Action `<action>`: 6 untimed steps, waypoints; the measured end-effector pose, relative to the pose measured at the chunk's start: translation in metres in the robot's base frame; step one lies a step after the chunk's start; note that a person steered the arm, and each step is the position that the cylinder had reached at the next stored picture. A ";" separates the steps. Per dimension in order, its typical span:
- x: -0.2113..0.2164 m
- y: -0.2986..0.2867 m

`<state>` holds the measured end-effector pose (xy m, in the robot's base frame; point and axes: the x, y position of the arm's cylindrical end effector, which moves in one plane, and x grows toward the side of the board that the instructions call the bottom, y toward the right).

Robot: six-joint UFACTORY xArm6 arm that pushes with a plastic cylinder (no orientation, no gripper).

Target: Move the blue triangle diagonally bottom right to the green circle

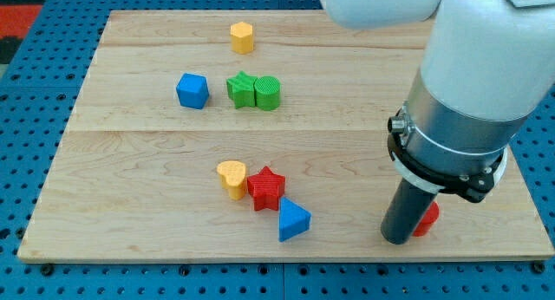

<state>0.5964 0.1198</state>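
The blue triangle (293, 220) lies near the board's bottom edge, just below and right of a red star (266, 188). The green circle (269, 93) sits in the upper middle, touching a green star (242, 89) on its left. My tip (397, 240) rests on the board at the view's lower right, well to the right of the blue triangle and apart from it. A red block (427, 218) sits right against the rod's right side, partly hidden by it.
A yellow heart (231, 178) touches the red star's left side. A blue cube (192, 90) sits left of the green star. A yellow block (242, 37) stands near the board's top edge. The arm's large grey body (468, 101) covers the upper right.
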 end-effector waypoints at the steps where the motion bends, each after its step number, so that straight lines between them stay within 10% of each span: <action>1: 0.020 -0.081; 6: -0.122 -0.075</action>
<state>0.4746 0.0447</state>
